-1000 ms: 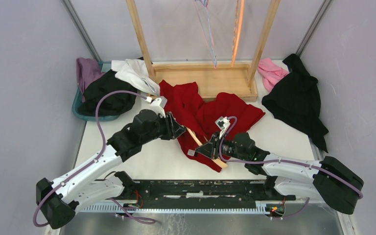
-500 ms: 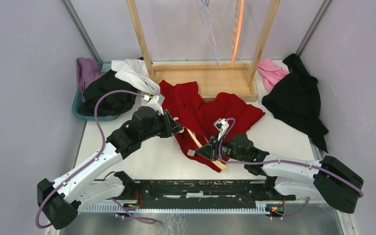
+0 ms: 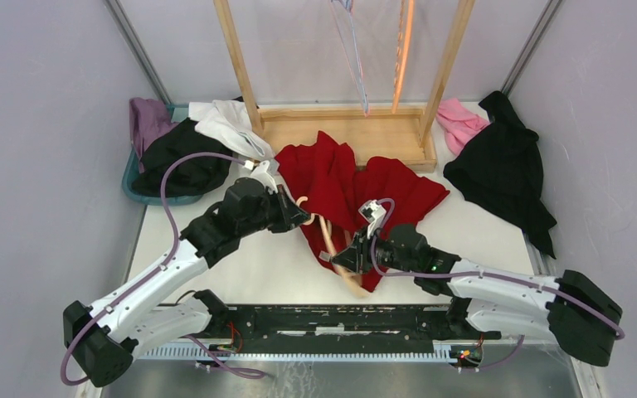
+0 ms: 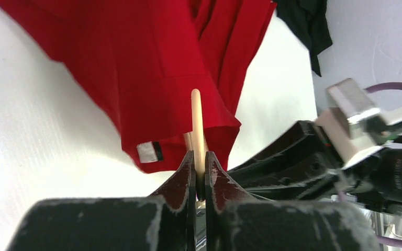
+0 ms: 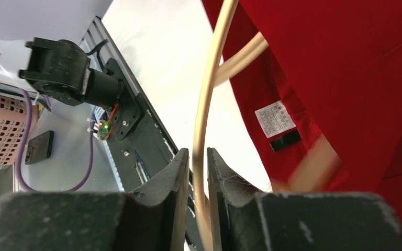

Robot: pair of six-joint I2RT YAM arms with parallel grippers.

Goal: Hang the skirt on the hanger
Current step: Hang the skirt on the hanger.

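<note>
Watching from above: within the last second the skirt [image 3: 340,178] rose. Its far portion had lain flat in front of the wooden rack base [image 3: 344,133]. Now it stood bunched in a peak against that base's front edge. The hanger [image 3: 329,236] swung too, from a shallow diagonal to a steeper line, its near end dropping further from the rack base. Neither claw travelled much.

Reading: the hanger was being levered inside the fabric, and the cloth was dragged up with it. Probably the threading step, one end of the hanger working into the waistband. Not done; most of the skirt was heaped on the table [image 3: 240,265] on the near side of the rack base, none of it hanging evenly.

Left claw [image 3: 297,211]: near and to the left of the rack base, at the skirt's left edge. The wrist view showed its fingers pinched tight on the hanger's pale wooden rod, no gap visible. The rod ran on past the tips and ended in front of the red cloth.

Right claw [image 3: 344,257]: further from the rack base, at the skirt's near hem. Its fingers were almost together, the hanger's thin curved bar passing between them. It looked gripped, though contact on both pads was hard to confirm. A white label [image 5: 275,117] showed on the fabric just beside it.
</note>
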